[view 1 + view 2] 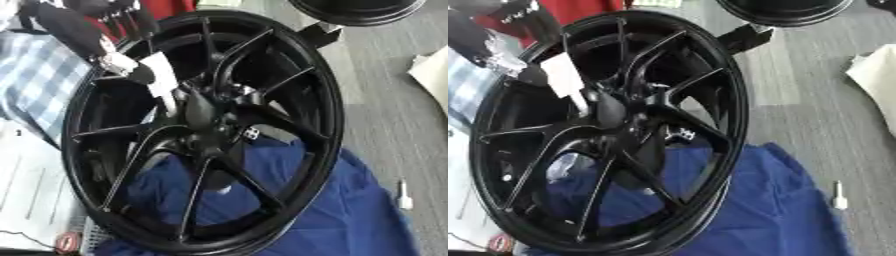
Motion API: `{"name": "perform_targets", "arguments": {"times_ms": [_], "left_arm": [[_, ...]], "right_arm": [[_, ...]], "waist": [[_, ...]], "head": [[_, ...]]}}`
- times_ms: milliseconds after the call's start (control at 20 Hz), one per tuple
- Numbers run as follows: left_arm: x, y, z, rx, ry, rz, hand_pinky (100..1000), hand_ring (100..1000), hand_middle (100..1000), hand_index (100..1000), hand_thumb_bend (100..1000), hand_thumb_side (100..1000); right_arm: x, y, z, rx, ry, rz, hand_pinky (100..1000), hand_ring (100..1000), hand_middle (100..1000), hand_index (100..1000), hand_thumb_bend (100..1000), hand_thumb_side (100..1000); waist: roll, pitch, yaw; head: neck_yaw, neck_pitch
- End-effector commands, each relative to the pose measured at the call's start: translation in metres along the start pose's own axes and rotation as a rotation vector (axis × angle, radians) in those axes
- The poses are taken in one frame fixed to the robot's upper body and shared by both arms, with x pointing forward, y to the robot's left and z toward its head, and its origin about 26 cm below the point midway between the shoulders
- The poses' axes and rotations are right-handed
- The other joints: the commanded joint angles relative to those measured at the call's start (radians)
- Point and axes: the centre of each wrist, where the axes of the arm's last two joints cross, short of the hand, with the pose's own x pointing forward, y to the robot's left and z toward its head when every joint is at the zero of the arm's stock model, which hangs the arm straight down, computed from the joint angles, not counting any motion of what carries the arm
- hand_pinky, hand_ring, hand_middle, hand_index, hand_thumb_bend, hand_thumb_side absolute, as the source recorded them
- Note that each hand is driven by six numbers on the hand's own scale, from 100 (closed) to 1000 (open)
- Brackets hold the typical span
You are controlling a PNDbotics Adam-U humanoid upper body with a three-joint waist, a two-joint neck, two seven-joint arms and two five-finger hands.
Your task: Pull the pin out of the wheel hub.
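Left hand (131,70), upper left of frame, reaches toward the pin (163,97) at the wheel hub (203,117); grip unclear. Pull straight along the pin's axis, clear of the spokes.

Wheel (201,130) was black all over, rim and spokes alike. Hub (203,116) black too. Blue cloth (332,210) filled lower right of frame. Floor (385,110) at right was grey. Second wheel (354,11) at top, black. Blue-and-white checked fabric (35,80) at left edge. Red patch (166,7) at upper left. White pin (159,72) at upper left of hub. Small white object (404,196) on floor at lower right.
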Motion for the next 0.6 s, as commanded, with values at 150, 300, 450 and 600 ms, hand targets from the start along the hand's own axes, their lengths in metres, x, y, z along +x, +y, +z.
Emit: {"name": "perform_targets", "arguments": {"times_ms": [150,300,450,600], "left_arm": [[0.001,0.009,0.005,0.009,0.041,-0.007,834,797,729,835,666,459],[0.0,0.006,-0.001,0.0,0.078,-0.01,831,791,720,826,673,465],[0.0,0.006,-0.006,-0.01,0.102,-0.013,828,786,713,820,678,470],[0.0,0.006,-0.011,-0.012,0.117,-0.011,827,784,709,817,673,473]], "right_arm": [[0.006,-0.006,0.0,-0.009,-0.004,0.031,879,773,741,791,100,464],[0.005,-0.006,0.0,-0.011,-0.002,0.032,879,773,741,791,100,465],[0.005,-0.006,0.0,-0.014,0.0,0.032,879,773,741,791,100,465],[0.004,-0.006,0.0,-0.016,0.002,0.031,879,773,741,791,100,466]], "waist": [[-0.003,-0.017,0.002],[0.0,-0.011,0.001],[0.001,-0.009,0.0],[0.003,-0.009,0.0]], "head": [[0.003,-0.004],[0.005,-0.004],[0.006,-0.006],[0.008,-0.005]]}}
